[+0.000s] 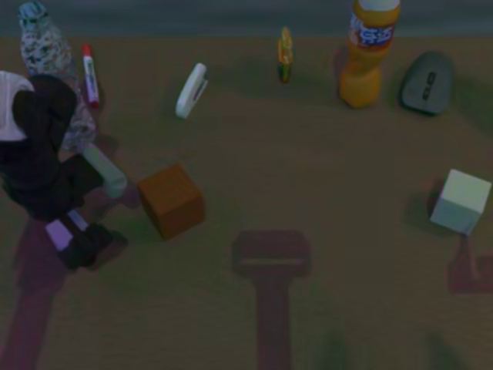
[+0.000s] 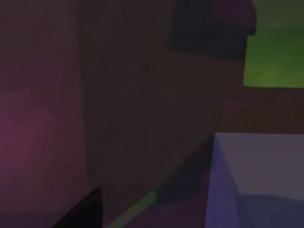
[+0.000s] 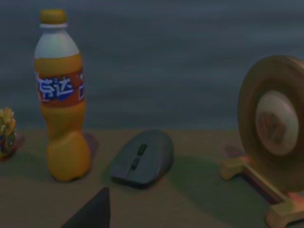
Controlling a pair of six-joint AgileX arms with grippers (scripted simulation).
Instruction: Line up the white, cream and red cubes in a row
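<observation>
Near the brown desk's [image 1: 308, 154] left edge the left gripper [image 1: 71, 237] is close to the small lilac-white cube [image 1: 58, 233] beside the orange-red cube [image 1: 171, 200], the cream cube [image 1: 461, 201] sits at the right edge, and only the right wrist view shows a round wooden stand [image 3: 273, 128].

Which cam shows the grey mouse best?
The right wrist view: the grey computer mouse sits close and whole on the table beside the orange soda bottle, buttons and wheel showing. The top view shows it small at the far right. The left wrist view does not show it.
</observation>
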